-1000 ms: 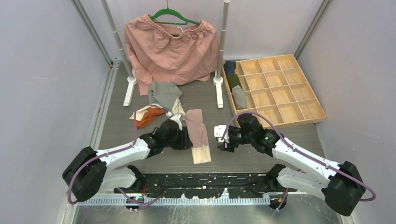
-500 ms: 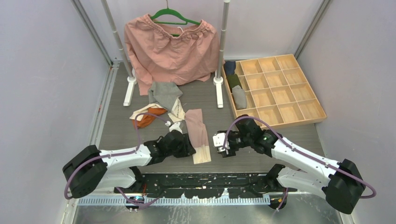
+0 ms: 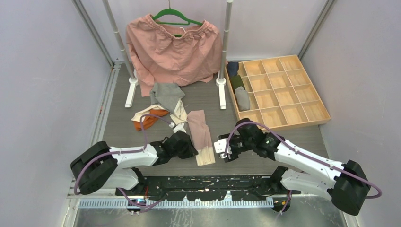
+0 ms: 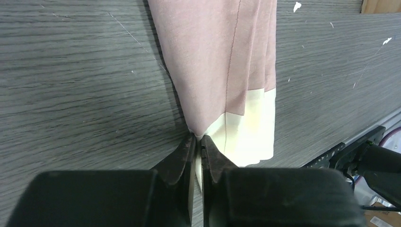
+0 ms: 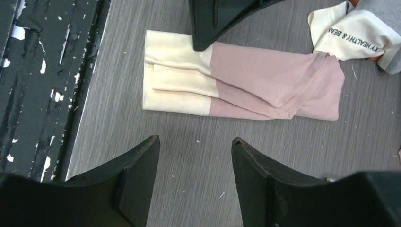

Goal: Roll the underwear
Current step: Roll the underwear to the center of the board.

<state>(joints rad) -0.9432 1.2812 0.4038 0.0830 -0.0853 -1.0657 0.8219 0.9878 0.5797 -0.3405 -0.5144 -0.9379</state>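
Observation:
A dusty pink underwear with a cream waistband lies folded into a long strip on the grey table. My left gripper sits at its left edge near the cream band. In the left wrist view my left gripper is shut on that edge of the underwear, with cream cloth pinched between the fingers. My right gripper stands open just right of the strip. In the right wrist view my right gripper is over bare table, a little short of the underwear. More underwear lies behind: grey, orange and cream.
A wooden compartment tray at the right holds navy, dark green and grey rolls in its left column. A large salmon garment hangs on a rack at the back. A black rail runs along the near edge.
My left gripper slid toward the near edge along the pink underwear's left side and shut on its edge. My right gripper drifted slightly nearer, still open.

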